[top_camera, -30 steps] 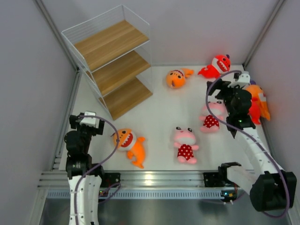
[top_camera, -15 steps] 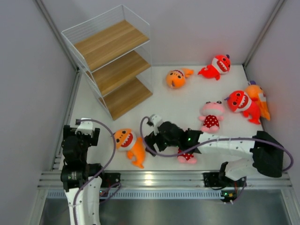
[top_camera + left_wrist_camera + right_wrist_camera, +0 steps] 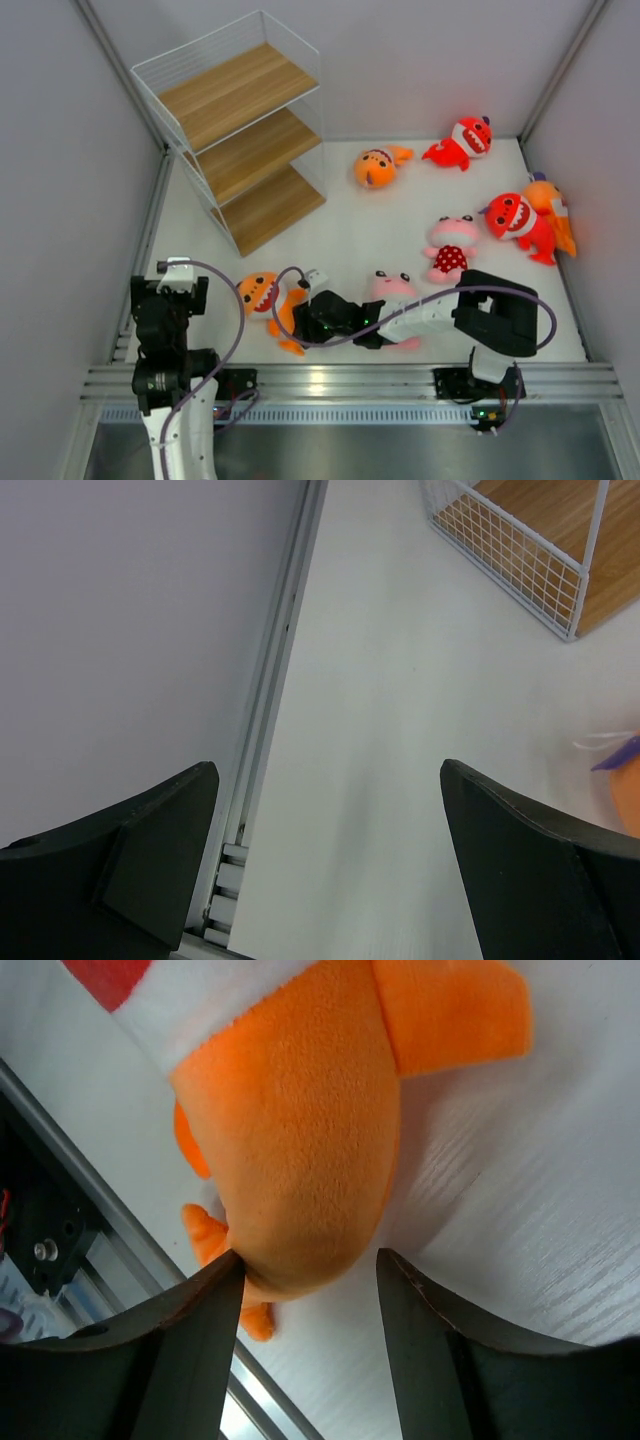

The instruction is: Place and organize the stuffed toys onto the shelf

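Note:
The shelf [image 3: 240, 130] stands at the back left, its boards bare. An orange shark [image 3: 262, 295] lies near the front left. My right gripper [image 3: 300, 318] is low on the table at its tail end, half open and closing; in the right wrist view the orange shark [image 3: 310, 1140] fills the top, its rear just between the fingertips [image 3: 200, 1310] and touching the left one. A pink animal [image 3: 392, 288] lies partly under the right arm. My left gripper [image 3: 170, 290] is open and empty by the left edge, over bare table [image 3: 325, 820].
Another pink animal [image 3: 450, 245], an orange shark [image 3: 375, 167], a red shark [image 3: 462, 140], and a red shark [image 3: 512, 218] beside an orange one [image 3: 555, 215] lie at the right and back. The shelf's lower corner [image 3: 530, 540] shows in the left wrist view. A metal rail [image 3: 330, 380] runs along the front.
My right arm swung from the far right down across the table to the front orange shark, which shifted slightly left. The left arm drew back a little.

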`<state>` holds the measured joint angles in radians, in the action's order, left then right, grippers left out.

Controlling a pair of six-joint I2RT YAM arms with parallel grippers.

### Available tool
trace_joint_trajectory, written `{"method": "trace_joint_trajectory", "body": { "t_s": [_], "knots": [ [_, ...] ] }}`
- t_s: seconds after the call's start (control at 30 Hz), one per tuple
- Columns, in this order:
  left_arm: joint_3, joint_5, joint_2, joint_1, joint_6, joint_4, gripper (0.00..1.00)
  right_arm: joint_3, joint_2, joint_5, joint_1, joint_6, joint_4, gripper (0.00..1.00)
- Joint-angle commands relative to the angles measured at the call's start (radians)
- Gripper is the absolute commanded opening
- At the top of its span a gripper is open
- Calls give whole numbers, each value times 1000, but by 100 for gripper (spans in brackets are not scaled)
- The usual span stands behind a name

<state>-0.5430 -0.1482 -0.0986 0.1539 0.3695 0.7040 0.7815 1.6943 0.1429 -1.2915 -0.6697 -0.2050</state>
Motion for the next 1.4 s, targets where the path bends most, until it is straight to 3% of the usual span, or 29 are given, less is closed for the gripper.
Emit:
{"method": "trace_joint_trajectory", "body": {
  "t_s": [0.0, 0.07, 0.17, 0.27, 0.3, 0.43, 0.67, 0.9, 1.13, 1.23, 1.37],
  "knots": [
    [29, -4, 25, 9, 9, -11, 99, 38, 30, 101, -2, -79, -77, 56],
    [35, -4, 31, 9, 11, -11, 99, 36, 33, 138, 0, -108, -88, 51],
    [35, -4, 37, 9, 11, -11, 99, 24, 24, 139, 0, -116, -128, 35],
    [35, 1, 43, 9, 12, -11, 99, 45, 5, 156, 0, -102, -102, 12],
    [35, 2, 45, 7, 14, -11, 99, 51, -5, 170, -2, -99, -90, 0],
    [37, 2, 46, 7, 16, -12, 99, 74, -90, 238, 4, -47, -7, 0],
    [38, 10, 56, 7, 20, -12, 99, 202, -283, 221, 106, 103, 248, 0],
    [38, 15, 63, 7, 20, -12, 99, 274, -423, 234, 205, 196, 314, 0],
    [29, 30, 66, 4, 23, -12, 99, 514, -424, 235, 235, 366, 348, 0],
    [-6, 85, 69, 6, 26, -12, 99, 625, -372, 160, 253, 407, 335, 0],
    [-14, 125, 66, 7, 23, -27, 99, 761, -222, 55, 365, 394, 342, 0]
  ]
}}
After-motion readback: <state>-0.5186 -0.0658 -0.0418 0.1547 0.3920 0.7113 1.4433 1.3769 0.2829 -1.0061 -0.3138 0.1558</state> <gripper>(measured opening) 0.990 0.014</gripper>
